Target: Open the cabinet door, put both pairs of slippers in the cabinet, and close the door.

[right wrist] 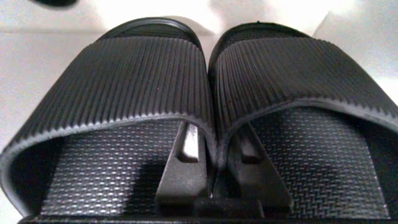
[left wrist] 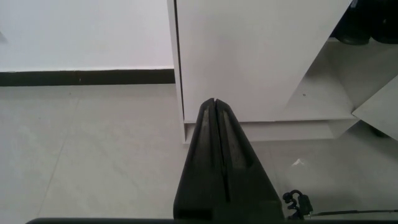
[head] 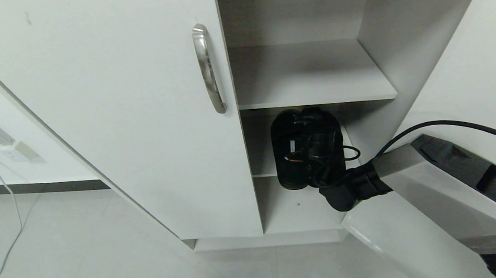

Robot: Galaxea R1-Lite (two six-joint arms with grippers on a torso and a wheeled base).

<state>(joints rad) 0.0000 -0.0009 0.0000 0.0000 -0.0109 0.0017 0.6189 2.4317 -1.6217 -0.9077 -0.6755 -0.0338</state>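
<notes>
Right gripper [right wrist: 216, 144] holds one pair of black slippers [right wrist: 143, 81], two in count. Its fingers [right wrist: 186, 162] are closed on the two inner side walls, which are pressed together. Both slippers are at its tip, inside the middle compartment of the cabinet [head: 398, 37], just under the upper shelf [head: 313, 73]. To its left stands one door [head: 97, 101] with one metal handle [head: 208, 67]. Left gripper [left wrist: 214, 106] has its fingers pressed together with nothing between, low before the cabinet's base.

Slippers [right wrist: 149, 81]: heels cut off at right wrist view's edge. Right hand [head: 312, 149]: outline lost against slippers, head view.
</notes>
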